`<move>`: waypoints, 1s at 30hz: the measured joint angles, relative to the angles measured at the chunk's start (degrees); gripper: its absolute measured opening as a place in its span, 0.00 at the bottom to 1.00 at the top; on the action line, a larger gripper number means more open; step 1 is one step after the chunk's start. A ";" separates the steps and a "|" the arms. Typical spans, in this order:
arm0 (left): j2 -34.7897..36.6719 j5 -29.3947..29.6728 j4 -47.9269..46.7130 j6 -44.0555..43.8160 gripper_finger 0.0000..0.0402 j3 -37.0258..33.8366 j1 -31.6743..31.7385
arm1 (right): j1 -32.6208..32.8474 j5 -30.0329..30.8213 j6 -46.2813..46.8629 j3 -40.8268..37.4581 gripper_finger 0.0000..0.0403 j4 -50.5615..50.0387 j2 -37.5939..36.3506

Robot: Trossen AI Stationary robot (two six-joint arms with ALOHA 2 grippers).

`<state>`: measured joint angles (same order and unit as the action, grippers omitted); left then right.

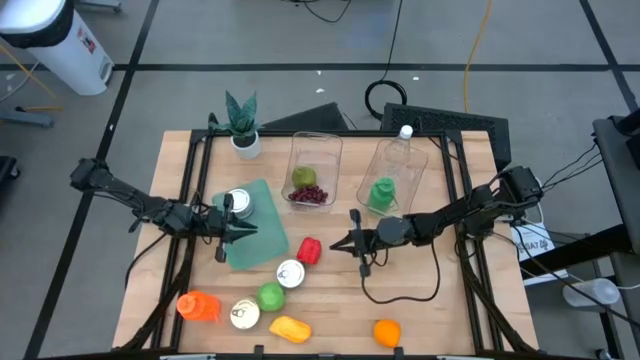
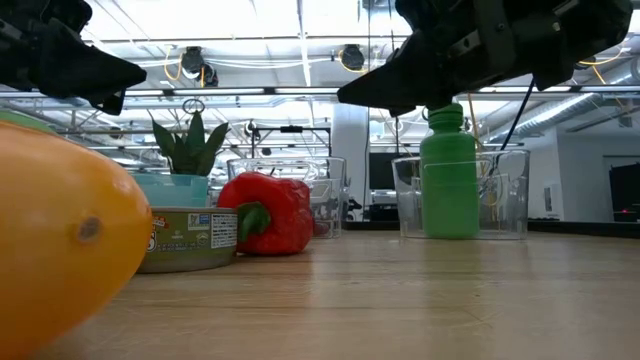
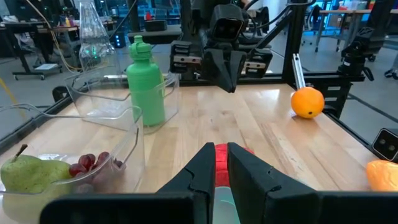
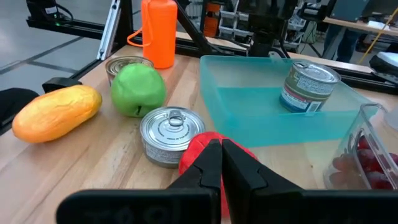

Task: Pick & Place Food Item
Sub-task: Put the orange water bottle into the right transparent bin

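A red pepper (image 1: 310, 250) lies on the wooden table between my two grippers. My left gripper (image 1: 240, 229) hangs shut above the teal tray (image 1: 262, 243), pointing level toward the pepper (image 3: 247, 151). My right gripper (image 1: 352, 243) is shut too. It hovers just right of the pepper (image 4: 194, 154), pointing toward it and a little down, clear of the table. Neither holds anything. A green apple (image 1: 271, 296), a yellow mango (image 1: 289, 327) and an orange (image 1: 387, 332) lie near the front edge.
One tin can (image 1: 238, 203) stands on the teal tray, and two others (image 1: 290, 273) (image 1: 244, 314) stand on the table. An orange bottle (image 1: 198, 306) stands front left. At the back are clear bins, one with a pear and grapes (image 1: 310, 185) and one with a green bottle (image 1: 383, 194), and a potted plant (image 1: 242, 125).
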<state>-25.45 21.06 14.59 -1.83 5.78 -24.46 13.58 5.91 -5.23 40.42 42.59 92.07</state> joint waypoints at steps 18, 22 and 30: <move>-0.02 0.02 -0.64 0.57 0.13 0.00 -0.01 | -0.02 0.01 -0.17 0.00 0.01 0.00 0.00; -0.02 0.02 -1.22 0.57 0.13 0.00 0.00 | -0.02 0.00 -0.17 0.00 0.01 0.00 0.00; -0.02 0.02 -1.20 0.55 0.13 0.00 -0.01 | -0.02 0.00 -0.17 0.00 0.01 0.00 0.00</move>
<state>-25.47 21.08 13.39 -1.28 5.78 -24.47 13.56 5.91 -5.41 40.42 42.59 92.07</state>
